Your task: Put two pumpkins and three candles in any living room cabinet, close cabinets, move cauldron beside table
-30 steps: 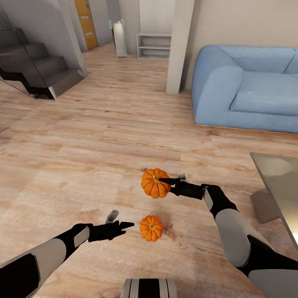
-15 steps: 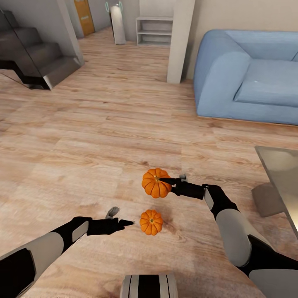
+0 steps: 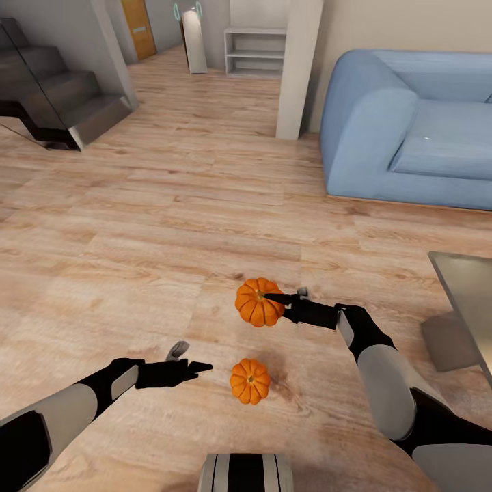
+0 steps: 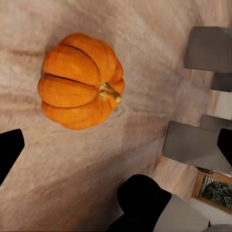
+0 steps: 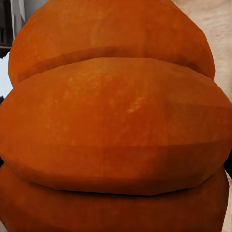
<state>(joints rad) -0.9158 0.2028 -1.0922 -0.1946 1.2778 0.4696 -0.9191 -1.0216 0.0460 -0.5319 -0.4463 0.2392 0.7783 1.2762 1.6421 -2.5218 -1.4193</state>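
Observation:
Two orange pumpkins show in the head view. My right gripper (image 3: 275,300) is shut on the farther pumpkin (image 3: 257,303), one dark finger lying across its top; its orange ribs (image 5: 116,121) press close to the right wrist camera. The nearer pumpkin (image 3: 249,380) sits on the wooden floor. My left gripper (image 3: 190,360) is open, a short gap to its left, not touching. In the left wrist view that pumpkin (image 4: 79,87) lies ahead of the spread fingertips (image 4: 9,150), stem sideways. Candles, cabinet and cauldron are out of view.
A grey table (image 3: 471,294) stands at the right edge, its leg on the floor beside my right arm. A blue sofa (image 3: 410,130) fills the back right, a pale pillar (image 3: 297,68) beside it. Dark stairs (image 3: 55,96) are at back left.
The camera has tilted a little. My left gripper has drawn back slightly from the floor pumpkin. The right gripper keeps its hold on the other pumpkin.

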